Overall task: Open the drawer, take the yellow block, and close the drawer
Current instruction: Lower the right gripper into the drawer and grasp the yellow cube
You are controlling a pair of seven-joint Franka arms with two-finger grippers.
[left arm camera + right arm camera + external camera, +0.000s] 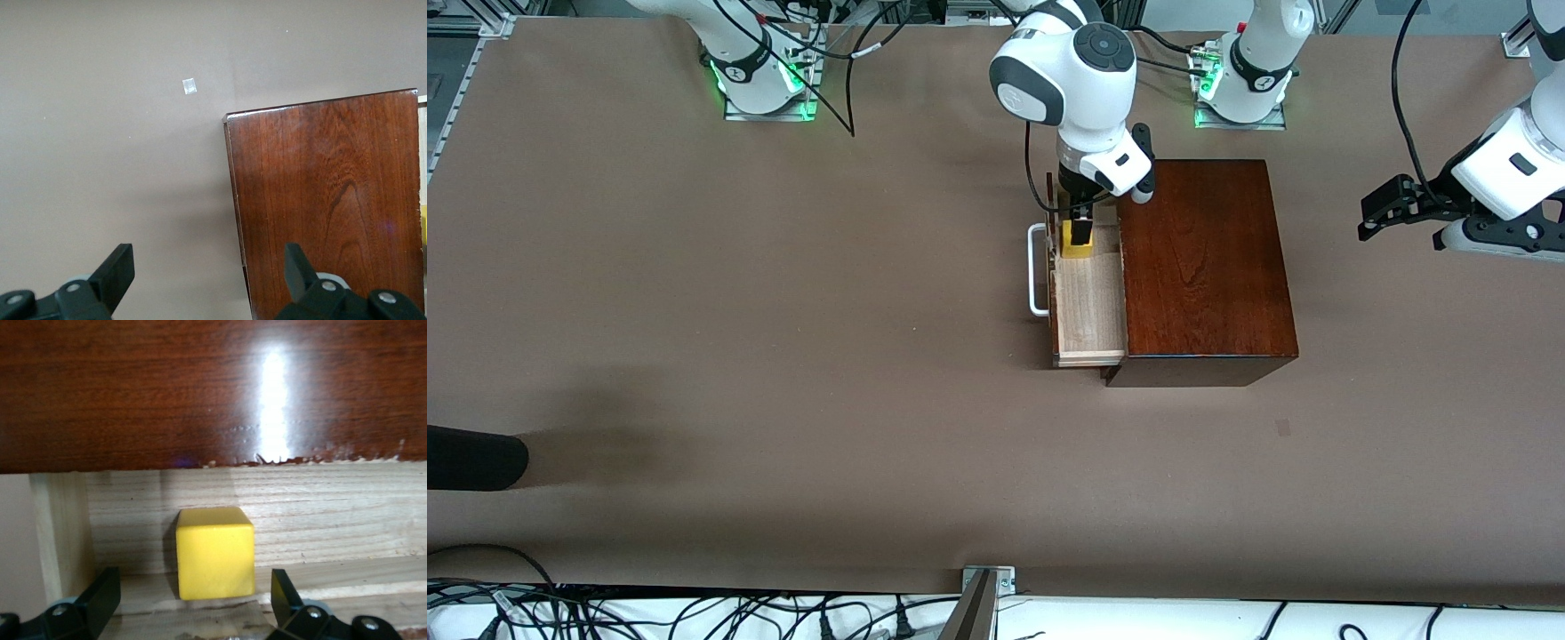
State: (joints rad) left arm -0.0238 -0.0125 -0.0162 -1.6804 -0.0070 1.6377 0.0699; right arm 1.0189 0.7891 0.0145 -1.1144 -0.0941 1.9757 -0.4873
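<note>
Right wrist view puts us right on the yellow block: a small bright cube with plain, clean faces, sitting on the pale wood floor of the drawer, close to the drawer's corner and just under the glossy edge of the wooden box. The right pincer is released, its fingers spread wide on either side of the cube and not touching it, so the grab looks set up but not yet made. Front view confirms the picture: the drawer is pulled out toward the right arm's end of the desk, white handle leading, and the yellow block lies in the drawer's end farther from the front camera, with the right pincer directly over it. So step one reads as done; taking the cube and pushing the drawer shut are still to come. Out at the left arm's end of the desk, the left pincer waits with its fingers apart, holding nothing, up above the desk beside the wooden box.
</note>
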